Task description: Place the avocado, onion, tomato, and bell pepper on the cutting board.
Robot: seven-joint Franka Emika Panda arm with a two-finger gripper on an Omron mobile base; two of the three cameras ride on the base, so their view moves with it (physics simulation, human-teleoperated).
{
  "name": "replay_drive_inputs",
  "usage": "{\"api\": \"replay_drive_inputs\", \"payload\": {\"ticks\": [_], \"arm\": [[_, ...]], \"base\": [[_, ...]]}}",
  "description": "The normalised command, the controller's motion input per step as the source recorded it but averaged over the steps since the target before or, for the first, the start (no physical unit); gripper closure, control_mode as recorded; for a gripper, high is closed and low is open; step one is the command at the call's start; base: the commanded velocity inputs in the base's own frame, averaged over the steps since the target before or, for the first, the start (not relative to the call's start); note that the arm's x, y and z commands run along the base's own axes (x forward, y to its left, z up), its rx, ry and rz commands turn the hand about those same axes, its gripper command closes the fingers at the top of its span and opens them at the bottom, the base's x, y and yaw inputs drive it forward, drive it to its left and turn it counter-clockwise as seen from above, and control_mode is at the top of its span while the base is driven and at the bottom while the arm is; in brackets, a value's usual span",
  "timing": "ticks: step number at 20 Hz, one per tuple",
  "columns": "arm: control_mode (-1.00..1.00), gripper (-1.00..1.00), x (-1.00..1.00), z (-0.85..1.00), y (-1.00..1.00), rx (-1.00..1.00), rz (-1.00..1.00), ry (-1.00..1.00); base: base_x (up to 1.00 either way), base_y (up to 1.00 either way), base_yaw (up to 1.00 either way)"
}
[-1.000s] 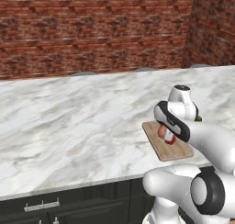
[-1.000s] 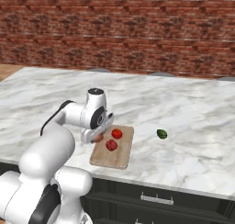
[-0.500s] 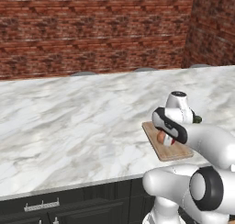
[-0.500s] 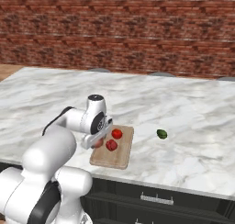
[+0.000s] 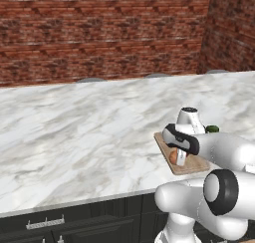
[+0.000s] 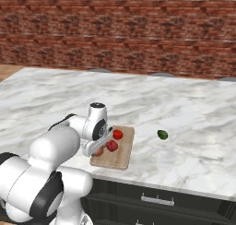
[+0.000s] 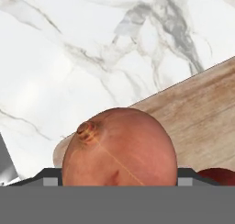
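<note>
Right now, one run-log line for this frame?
claw: shut on onion | onion: low over cutting board corner | two red items: on board | avocado: on counter, off board

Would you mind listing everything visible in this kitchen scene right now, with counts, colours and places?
onion: one, peach-tan, between the gripper's fingers, over the cutting board's near-left corner
cutting board: one, light-brown wood, on the counter near its front edge
red round items: two, on the board
avocado: one, dark green, on the counter right of the board
counter: one, white marble, over dark cabinets
brick wall: red-brown, behind the counter
gripper: one, on the white arm, closed around the onion
</note>
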Motion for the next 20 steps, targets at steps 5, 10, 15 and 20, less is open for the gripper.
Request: {"api": "replay_drive_inputs", "payload": {"ticks": [5, 10, 15, 20], "arm": [[-1.00, 1.00, 0.00, -0.34, 0.00, 0.00, 0.02, 0.09], [-1.00, 1.00, 0.00, -0.29, -0.17, 0.00, 0.04, 0.04], [-1.00, 1.00, 0.00, -0.43, -0.23, 0.00, 0.06, 0.07], [-1.00, -1.00, -0.01, -0.41, -0.14, 0.00, 0.06, 0.04]], "base": [[0.00, 0.00, 0.00], [0.00, 0.00, 0.00], [0.00, 0.00, 0.00], [0.00, 0.00, 0.00]]}}
